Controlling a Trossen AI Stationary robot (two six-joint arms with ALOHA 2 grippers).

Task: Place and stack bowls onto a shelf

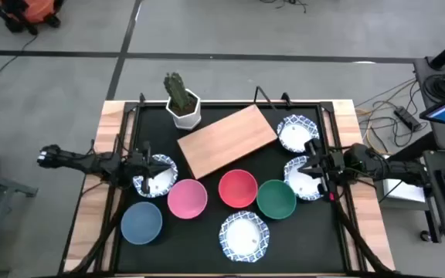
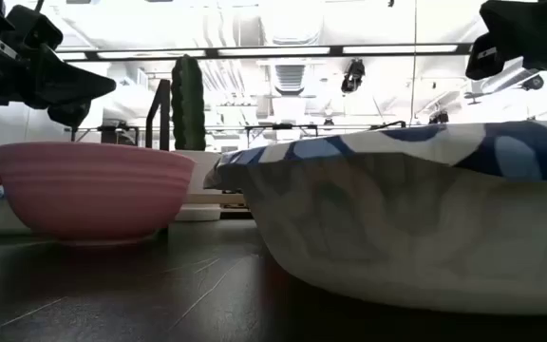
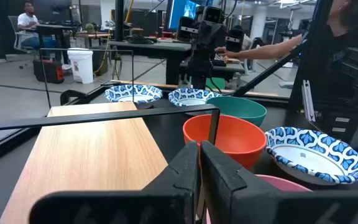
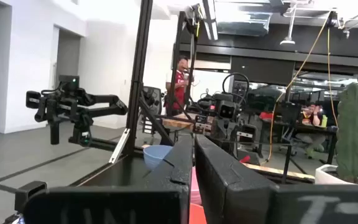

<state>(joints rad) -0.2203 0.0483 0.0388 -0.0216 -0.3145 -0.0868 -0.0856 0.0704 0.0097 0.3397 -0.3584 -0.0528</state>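
- Your left gripper [image 1: 147,165] hangs over the left side of the table [image 1: 327,239], above the patterned bowl [image 1: 155,176] there; its jaws are pressed together on nothing, as the left wrist view shows [image 3: 199,163]
- Your right gripper [image 1: 309,167] sits at the right side, above another patterned bowl [image 1: 303,177]; its jaws are likewise together and hold nothing [image 4: 192,158]
- The shelf [image 1: 227,140] lies tilted on the black tabletop near the far middle, with no bowl on it; you see its bare wood in the left wrist view [image 3: 92,155]
- In front of the shelf you have a row: pink bowl [image 1: 187,198], red bowl [image 1: 238,188], green bowl [image 1: 276,198]; pink and red look close to touching, though you cannot tell
- The blue bowl [image 1: 141,222] sits near the front left corner; a third patterned bowl [image 1: 244,235] sits at the front middle
- A fourth patterned bowl [image 1: 293,132] rests just right of the shelf's far end
- The cactus pot [image 1: 185,110] stands beside the shelf's left corner at the back
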